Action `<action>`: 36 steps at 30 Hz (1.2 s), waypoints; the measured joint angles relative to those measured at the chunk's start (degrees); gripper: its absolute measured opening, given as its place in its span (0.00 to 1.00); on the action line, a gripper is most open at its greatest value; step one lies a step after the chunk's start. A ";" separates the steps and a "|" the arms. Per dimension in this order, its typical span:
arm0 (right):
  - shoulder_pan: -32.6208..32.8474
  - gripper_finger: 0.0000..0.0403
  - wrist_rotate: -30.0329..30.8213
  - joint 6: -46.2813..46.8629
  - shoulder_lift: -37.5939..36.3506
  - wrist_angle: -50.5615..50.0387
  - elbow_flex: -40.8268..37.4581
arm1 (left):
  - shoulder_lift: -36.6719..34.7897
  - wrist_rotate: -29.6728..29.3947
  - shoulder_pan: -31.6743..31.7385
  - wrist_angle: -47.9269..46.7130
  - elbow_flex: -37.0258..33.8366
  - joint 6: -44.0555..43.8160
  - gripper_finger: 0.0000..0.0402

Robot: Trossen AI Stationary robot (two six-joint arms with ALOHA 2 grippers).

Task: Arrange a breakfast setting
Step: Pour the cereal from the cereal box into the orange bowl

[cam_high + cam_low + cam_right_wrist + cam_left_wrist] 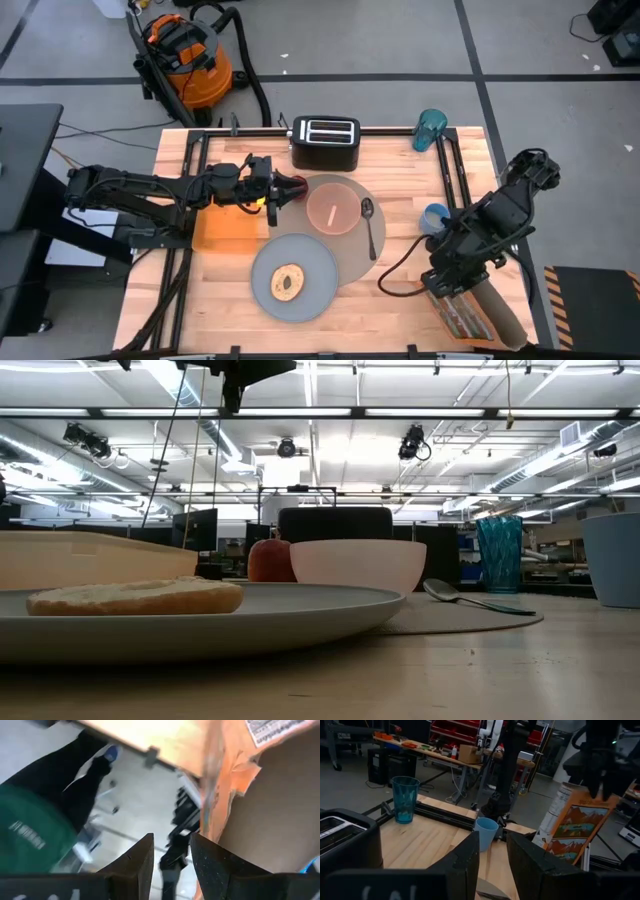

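Observation:
A translucent pink bowl (332, 208) and a metal spoon (370, 225) sit on the large round grey mat (352, 255). The smaller grey plate (300, 300) overlaps the mat's near left edge and carries the bagel (288, 283). The red apple (294, 186) stands at the mat's far left edge, beside the bowl (357, 565). My left gripper (283, 188) hovers open well above the apple, and nothing shows between its fingers (493, 855). My right gripper (452, 296) is open at the near right corner, beside the tilted orange cereal box (490, 315). The small blue cup (435, 217) stands right of the mat. My right gripper has the cereal box's brown side (270, 820) running along the outer side of one finger (215, 865). Nothing shows between the two fingers. Whether finger and box touch, I cannot tell.
The black toaster (325, 142) stands at the far edge and the teal cup (431, 128) at the far right. An orange container (228, 228) lies under my left arm. A black frame (448, 165) runs along the table's sides.

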 joint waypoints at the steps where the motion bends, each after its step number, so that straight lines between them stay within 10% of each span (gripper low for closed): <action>1: -0.05 0.34 -0.03 0.09 -0.44 1.42 0.00 | 0.00 0.01 0.00 0.00 0.00 0.00 0.26; 22: 0.17 0.33 1.56 -2.32 -3.37 -3.15 -8.04 | -0.04 0.46 0.00 -0.87 0.00 -0.44 0.26; 36: -0.80 0.02 3.26 -4.46 -3.18 4.07 -8.46 | 0.08 10.00 -1.69 -1.23 0.00 -0.46 0.26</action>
